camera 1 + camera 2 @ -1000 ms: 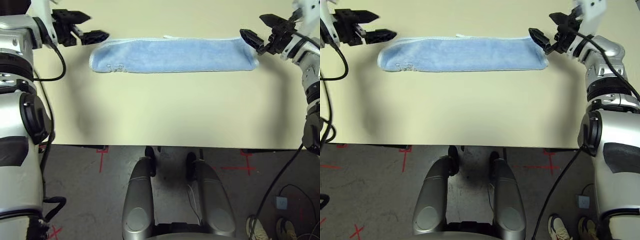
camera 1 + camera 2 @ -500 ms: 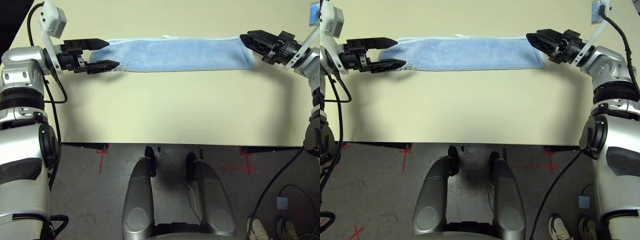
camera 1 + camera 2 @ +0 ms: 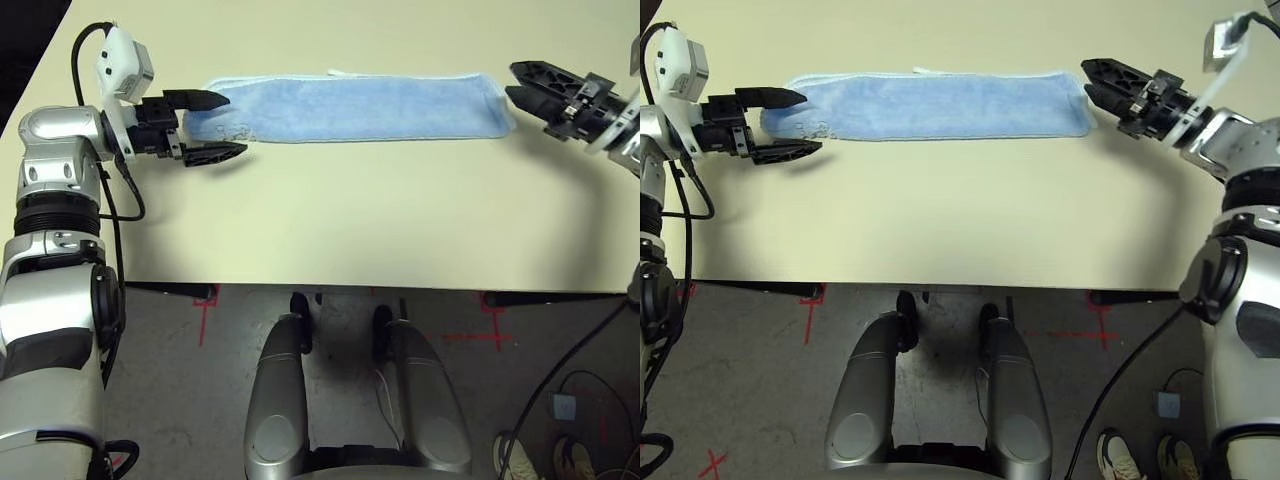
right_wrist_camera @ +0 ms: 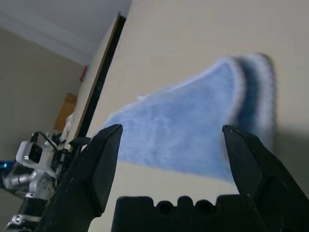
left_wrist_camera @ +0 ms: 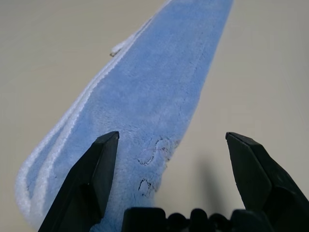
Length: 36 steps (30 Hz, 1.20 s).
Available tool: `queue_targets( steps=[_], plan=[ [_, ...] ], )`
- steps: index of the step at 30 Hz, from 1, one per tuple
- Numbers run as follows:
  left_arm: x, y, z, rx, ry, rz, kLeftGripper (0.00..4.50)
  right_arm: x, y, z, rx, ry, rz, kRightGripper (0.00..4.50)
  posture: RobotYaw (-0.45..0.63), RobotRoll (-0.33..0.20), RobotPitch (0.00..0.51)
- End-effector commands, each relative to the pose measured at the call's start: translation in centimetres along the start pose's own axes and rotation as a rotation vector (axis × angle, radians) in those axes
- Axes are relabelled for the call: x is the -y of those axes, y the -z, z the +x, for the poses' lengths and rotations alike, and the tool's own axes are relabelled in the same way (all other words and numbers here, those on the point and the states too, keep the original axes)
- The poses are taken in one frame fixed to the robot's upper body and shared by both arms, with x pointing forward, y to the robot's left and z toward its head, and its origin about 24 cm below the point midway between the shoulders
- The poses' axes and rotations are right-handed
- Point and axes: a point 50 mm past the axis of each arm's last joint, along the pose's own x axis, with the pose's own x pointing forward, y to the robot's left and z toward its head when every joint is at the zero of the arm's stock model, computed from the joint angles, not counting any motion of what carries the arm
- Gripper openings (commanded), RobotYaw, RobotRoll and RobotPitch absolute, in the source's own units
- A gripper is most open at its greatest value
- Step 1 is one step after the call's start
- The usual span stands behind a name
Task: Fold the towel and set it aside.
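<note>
Even, bright overhead light fills the head views, and the counter shows no glare. Soft shadows lie beneath the left gripper and under the right arm. The floor below is dimmer. In the right wrist view the towel is blurred and out of focus; the left wrist view is sharper

Blue towel, apparently folded lengthwise

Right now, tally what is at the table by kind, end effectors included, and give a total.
Towel, light blue, folded into a long strip: 1
Table, cream: 1
End effectors, black, both open: 2 (left end effector, right end effector)
Total: 4
</note>
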Motion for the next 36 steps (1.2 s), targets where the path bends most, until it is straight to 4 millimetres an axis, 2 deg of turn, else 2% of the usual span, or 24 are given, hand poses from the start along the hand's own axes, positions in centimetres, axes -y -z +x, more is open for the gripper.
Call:
queue_targets(
  steps=[1,5,13,20,24,27,33,34,36],
  plan=[
    [0.2,-0.1,0.4,0.012,0.014,0.002,4.48,-0.1,-0.7,-1.8,0.055,0.027,0.027,4.49,0.02,0.000,0.430],
    [0.3,-0.1,0.5,0.014,0.026,-0.005,4.48,-0.5,-0.1,-2.7,0.019,0.017,0.072,4.49,0.02,0.000,0.434],
    [0.6,0.1,0.6,0.015,0.039,-0.015,4.48,-0.5,2.0,-3.1,0.013,0.029,0.129,4.49,0.02,0.000,0.442],
    [0.7,0.1,0.3,0.006,0.043,-0.022,4.48,0.5,2.8,-2.1,0.062,0.063,0.133,4.49,0.03,0.000,0.461],
    [0.8,0.5,0.1,-0.006,0.035,-0.031,4.48,1.6,3.9,-0.6,0.082,0.100,0.121,4.49,0.04,0.000,0.470],
    [0.8,0.6,0.0,-0.007,0.031,-0.033,4.48,1.8,4.4,0.5,0.079,0.108,0.100,4.49,0.04,0.000,0.470],
    [0.7,0.6,-0.1,-0.009,0.022,-0.033,4.48,1.8,4.6,1.3,0.073,0.122,0.066,4.49,0.04,0.000,0.464],
    [0.7,0.6,-0.1,-0.009,0.021,-0.033,4.50,1.8,4.6,1.4,0.072,0.123,0.064,4.43,0.04,0.000,0.462],
    [0.6,0.6,-0.1,-0.011,0.018,-0.031,4.50,1.8,4.6,1.4,0.073,0.130,0.059,4.05,0.04,0.000,0.462]
  ],
)
